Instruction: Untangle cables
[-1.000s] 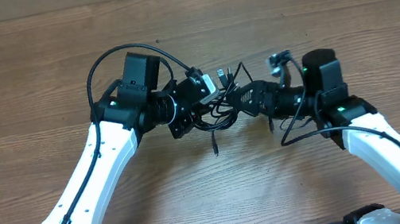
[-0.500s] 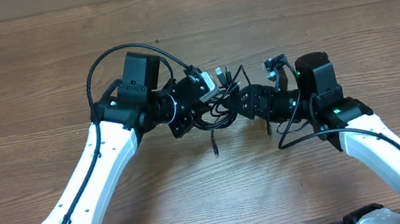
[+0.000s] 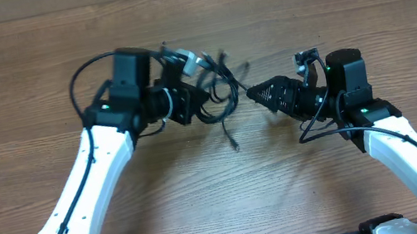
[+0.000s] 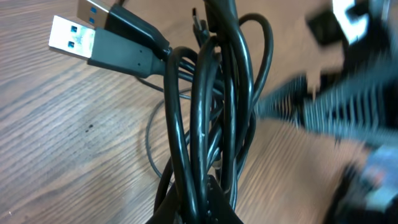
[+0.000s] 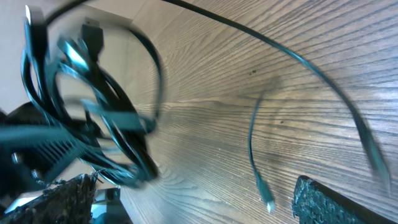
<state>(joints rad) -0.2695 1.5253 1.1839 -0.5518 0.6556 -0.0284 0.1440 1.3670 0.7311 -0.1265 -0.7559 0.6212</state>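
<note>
The cables [image 3: 215, 92] are a knotted bundle of thin black cords. My left gripper [image 3: 182, 100] is shut on the bundle and holds it well above the table. In the left wrist view the cords [image 4: 211, 112] run up out of the jaws [image 4: 205, 208], with two silver USB plugs [image 4: 69, 34] at the upper left. One strand [image 3: 231, 134] hangs down above the wood. My right gripper [image 3: 257, 92] is open and empty, a short way right of the bundle. The right wrist view shows the blurred bundle [image 5: 106, 137] and a loose plug end [image 5: 266, 202] between its fingers [image 5: 199, 199].
The wooden table [image 3: 223, 207] fills the view. The thicker black arm cords [image 3: 311, 130] loop over the left wrist [image 3: 88, 69] and beside the right wrist. The right gripper shows blurred in the left wrist view [image 4: 323, 112].
My left gripper has pulled the bundle left and away. My right gripper has stayed open and hardly moved, with a gap now between it and the cords.
</note>
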